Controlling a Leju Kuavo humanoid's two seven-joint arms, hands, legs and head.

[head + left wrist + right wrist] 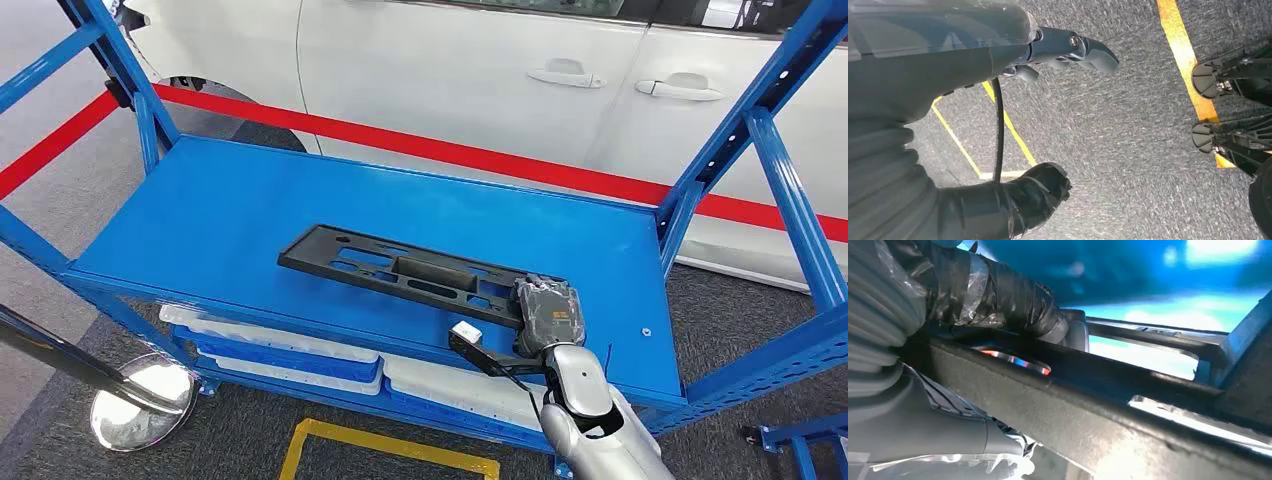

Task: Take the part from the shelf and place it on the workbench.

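A long black plastic part [400, 272] with slots and a recessed middle lies slantwise on the blue shelf [200, 220] top. My right hand [548, 312] is at its near right end and grips it. In the right wrist view the taped thumb [998, 300] lies over a bar of the part [1098, 415] and the grey palm sits under it. My left hand [923, 65] hangs over grey carpet with its fingers [1083, 47] apart and nothing in it.
Blue uprights [790, 200] stand at both ends of the shelf. White trays [290, 345] fill the lower level. A white car [480, 70] and a red band [450, 155] are behind. A chrome stanchion base [140, 400] and yellow floor tape [390, 450] lie in front.
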